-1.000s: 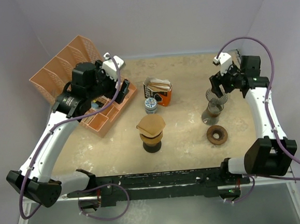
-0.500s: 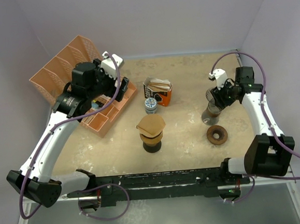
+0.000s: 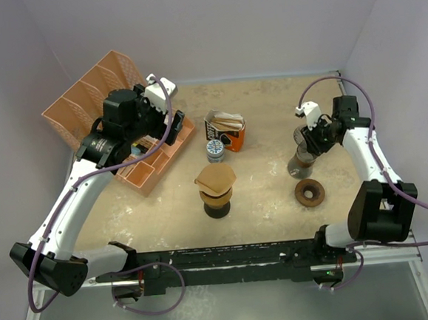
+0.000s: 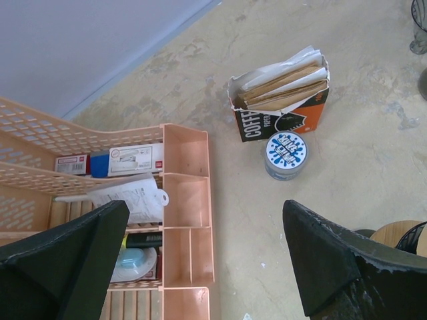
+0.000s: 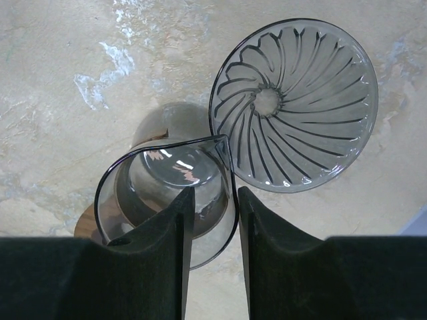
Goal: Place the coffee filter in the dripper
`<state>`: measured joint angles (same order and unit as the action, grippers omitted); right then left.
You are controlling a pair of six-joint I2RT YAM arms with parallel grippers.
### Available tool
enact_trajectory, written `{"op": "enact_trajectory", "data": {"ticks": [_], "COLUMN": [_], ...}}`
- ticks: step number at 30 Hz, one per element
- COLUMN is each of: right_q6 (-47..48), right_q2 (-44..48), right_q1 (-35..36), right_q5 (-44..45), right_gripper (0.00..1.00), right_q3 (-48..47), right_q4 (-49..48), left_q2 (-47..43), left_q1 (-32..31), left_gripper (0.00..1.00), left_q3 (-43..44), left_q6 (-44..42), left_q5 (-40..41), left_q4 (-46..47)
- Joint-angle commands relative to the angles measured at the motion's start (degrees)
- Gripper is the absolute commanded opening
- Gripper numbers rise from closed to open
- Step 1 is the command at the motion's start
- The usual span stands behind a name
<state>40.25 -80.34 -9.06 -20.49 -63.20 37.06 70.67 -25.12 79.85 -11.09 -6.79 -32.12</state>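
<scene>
The clear ribbed dripper (image 5: 293, 103) stands beside a glass carafe (image 5: 163, 193) at the right of the table. My right gripper (image 5: 213, 193) straddles the carafe's rim, one finger inside and one outside. Its jaws are narrow, with a gap still showing between the inner finger and the glass. A tan coffee filter (image 3: 215, 178) lies on a brown stand mid-table, far from both grippers. More filters stick out of an open box (image 4: 280, 100). My left gripper (image 4: 205, 210) hangs wide open and empty above the pink organiser (image 4: 187, 220).
A blue-lidded tin (image 4: 285, 153) sits in front of the filter box. A brown wooden ring (image 3: 309, 193) lies near the carafe (image 3: 300, 164). The pink organiser (image 3: 155, 161) and a slotted rack (image 3: 83, 96) fill the back left. Walls close in on three sides.
My right gripper has come down onto the carafe's rim, and its jaws have narrowed a lot. The left arm has not moved.
</scene>
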Motion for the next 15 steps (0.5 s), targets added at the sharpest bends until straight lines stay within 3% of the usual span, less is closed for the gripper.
{"op": "enact_trajectory", "data": {"ticks": [1,9,15], "right_q6": [1.5,1.65,-2.6], "right_q2": [0.16,-0.26,-0.35], "right_q1": [-0.34,0.34,7.23], "right_q5": [-1.33,-4.75,-4.48], "right_gripper": [0.32,0.12,0.06], "right_q3": [-2.19,-3.18,-4.12], "right_q4": [1.11,2.67,1.13], "left_q2": [-1.16,-1.33,-1.53], "left_q1": [0.25,0.18,0.24], "left_gripper": [1.0,1.0,1.0], "left_q3": [0.04,-0.05,-0.08], "left_q6": [0.08,-0.24,-0.48], "left_q5": [-1.11,-2.24,-2.36], "left_q4": [2.81,2.8,2.64]}}
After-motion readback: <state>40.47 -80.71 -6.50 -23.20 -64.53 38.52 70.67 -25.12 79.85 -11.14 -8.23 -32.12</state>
